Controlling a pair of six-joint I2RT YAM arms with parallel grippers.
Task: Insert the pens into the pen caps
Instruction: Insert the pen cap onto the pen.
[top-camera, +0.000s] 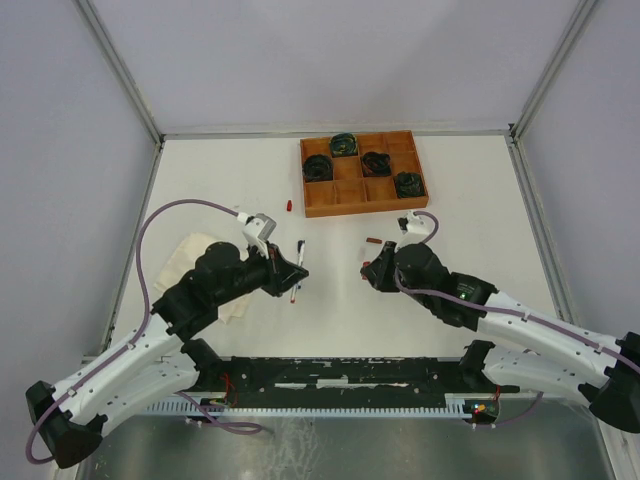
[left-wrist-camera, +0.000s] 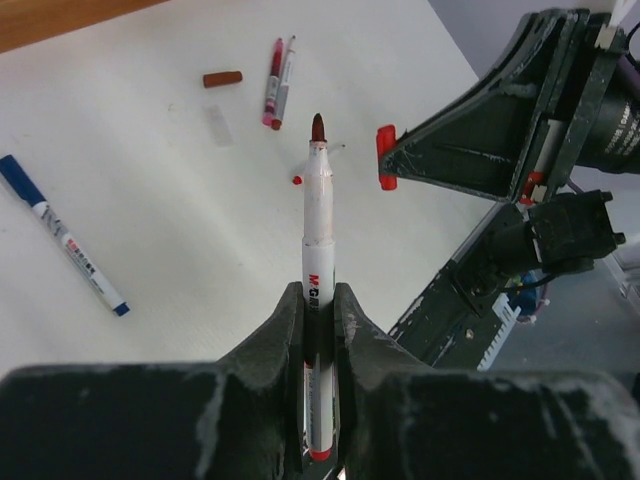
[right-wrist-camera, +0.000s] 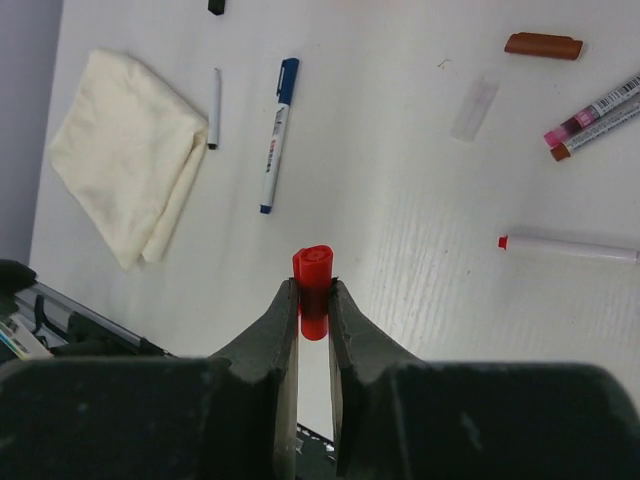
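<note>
Left gripper (left-wrist-camera: 318, 302): fingers clamped tight on a white pen (left-wrist-camera: 317, 200), gripped at the lower barrel, its bare brown tip pointing to 12 o'clock in the wrist view. Right gripper (right-wrist-camera: 313, 303): fingers almost together, pinching a red cap (right-wrist-camera: 313, 265) that stands out past the fingertips. Overhead, the two grippers face each other at mid-table, apart. Loose on the table: blue-capped pen (right-wrist-camera: 275, 135), brown cap (right-wrist-camera: 543, 45), red-tipped pen (right-wrist-camera: 570, 247). Cream cloth (right-wrist-camera: 125, 150) lies at 10 o'clock in the right wrist view

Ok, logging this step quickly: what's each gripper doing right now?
Left gripper: shut on a white pen.
Right gripper: shut on a red cap.
</note>
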